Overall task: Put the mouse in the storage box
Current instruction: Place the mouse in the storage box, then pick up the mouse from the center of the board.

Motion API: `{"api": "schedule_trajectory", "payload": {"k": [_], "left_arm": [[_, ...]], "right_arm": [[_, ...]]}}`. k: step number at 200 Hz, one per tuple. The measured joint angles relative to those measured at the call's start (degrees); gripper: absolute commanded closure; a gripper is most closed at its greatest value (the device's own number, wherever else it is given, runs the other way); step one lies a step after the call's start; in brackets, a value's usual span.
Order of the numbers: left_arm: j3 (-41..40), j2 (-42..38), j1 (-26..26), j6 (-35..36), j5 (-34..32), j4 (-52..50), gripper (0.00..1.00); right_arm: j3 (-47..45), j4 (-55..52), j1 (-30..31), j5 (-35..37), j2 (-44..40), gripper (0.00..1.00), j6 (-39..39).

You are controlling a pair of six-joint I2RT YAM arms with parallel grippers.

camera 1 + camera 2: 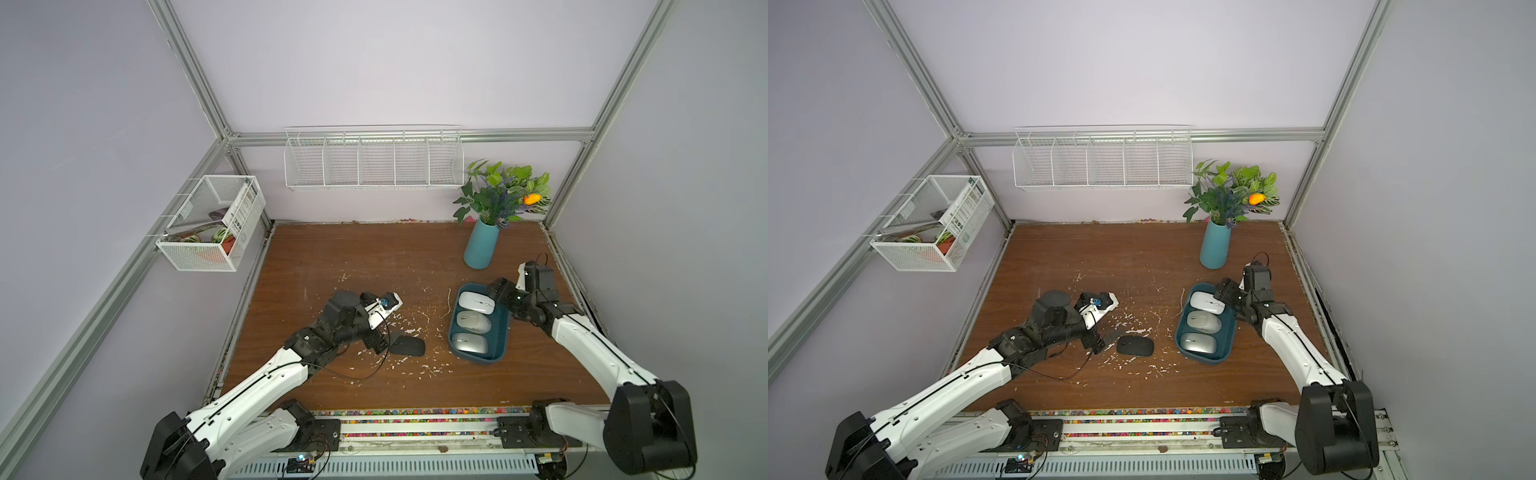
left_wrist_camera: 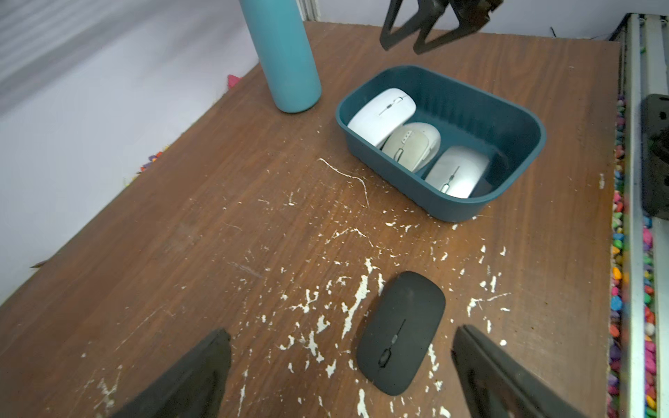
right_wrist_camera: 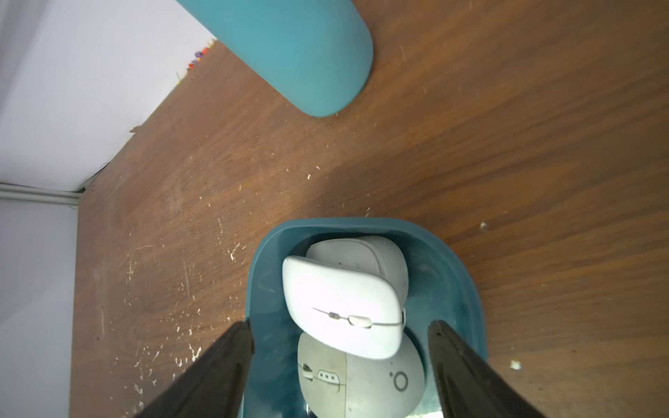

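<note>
Right wrist view: the right pincer (image 3: 340, 325) hangs over the far end of the dark teal, rounded-rectangular plastic storage box (image 3: 467, 289), jaws spread and gripping nothing. A smooth white mouse (image 3: 344, 307) lies between the jaws but clear of both, tilted, its lower edge propped on a pale grey mouse (image 3: 362, 380). A silver mouse (image 2: 456, 170) fills the near end of the box.

Step in hand, as judged: release of the white mouse into the box is complete or nearly so, and the right arm needs only to lift clear.

One matte black mouse (image 2: 400, 333) lies flat on the scuffed brown wooden surface (image 2: 217, 217), outside the box and near it. The left pincer (image 2: 340, 331) is poised above it, released wide, with the mouse offset toward one jaw.

Next move, as judged: centre the left pincer over the black mouse, descend, close across its flanks, then carry it to the box, where little free floor is left.

Markings: no brand is legible on any mouse. The grey mouse bears a ring symbol. Print on a white carton (image 1: 241, 212) in the white wire-mesh basket (image 1: 199, 259) is too small to read.
</note>
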Motion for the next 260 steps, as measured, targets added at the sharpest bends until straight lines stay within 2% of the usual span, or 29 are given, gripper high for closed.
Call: {"api": "schedule_trajectory", "payload": {"k": [30,70,86,124,166,187,260], "left_arm": [[1.6,4.4,0.0,1.0,3.1,-2.8,0.00],[5.6,10.1,-0.3,4.9,6.4,-7.6,0.00],[9.2,13.7,-0.5,8.6,6.5,-11.0,0.00],[17.6,24.9,-2.6,16.4,6.4,-18.3,0.01],[21.1,35.3,-5.4,19.4,4.2,-23.7,0.01],[21.4,37.5,-5.7,19.6,2.4,-24.6,0.01],[21.4,42.3,-6.1,19.1,-5.2,-23.6,0.12]], "right_arm": [[-0.7,-1.5,3.8,2.0,-6.2,0.21,-3.2],[-6.9,-0.8,17.8,5.0,-14.3,0.18,-8.2],[-11.2,0.8,20.7,5.0,-16.9,0.18,-9.0],[-14.9,1.2,21.3,5.8,-19.5,0.18,-9.4],[-14.9,2.2,21.3,6.4,-19.6,0.18,-9.4],[-15.3,2.6,21.3,6.7,-20.6,0.18,-9.4],[-15.9,3.4,21.3,7.9,-21.5,0.18,-9.2]]}}
